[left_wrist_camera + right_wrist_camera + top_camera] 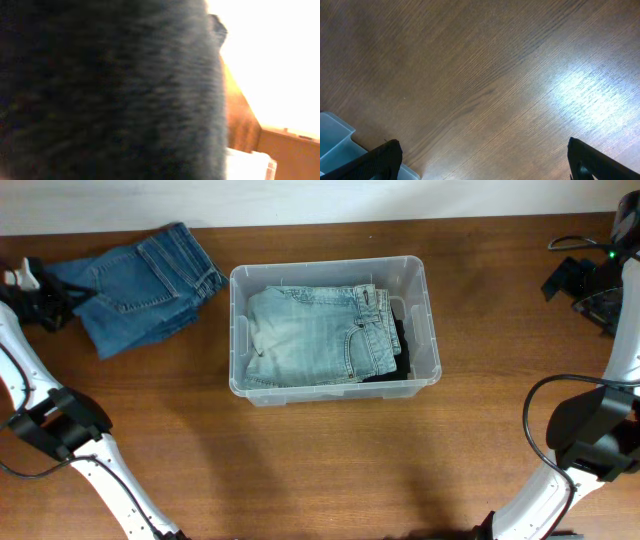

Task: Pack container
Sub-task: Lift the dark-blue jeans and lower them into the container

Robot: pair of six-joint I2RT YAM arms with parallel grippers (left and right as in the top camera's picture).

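The right gripper (485, 155) is held wide open over the table (495, 75) near the container (332, 392), which is set mid-table and already loaded with pale folded jeans (315, 335). Farther off, darker jeans (140, 285) are left unpacked; the left gripper (50, 302) is placed at their edge, and it is clamped on them.

surface (330, 470): brown wood | dark blue jeans (140, 285): folded, far-left corner | light-wash jeans (310, 335): folded, centre, touching black garment (401, 345)
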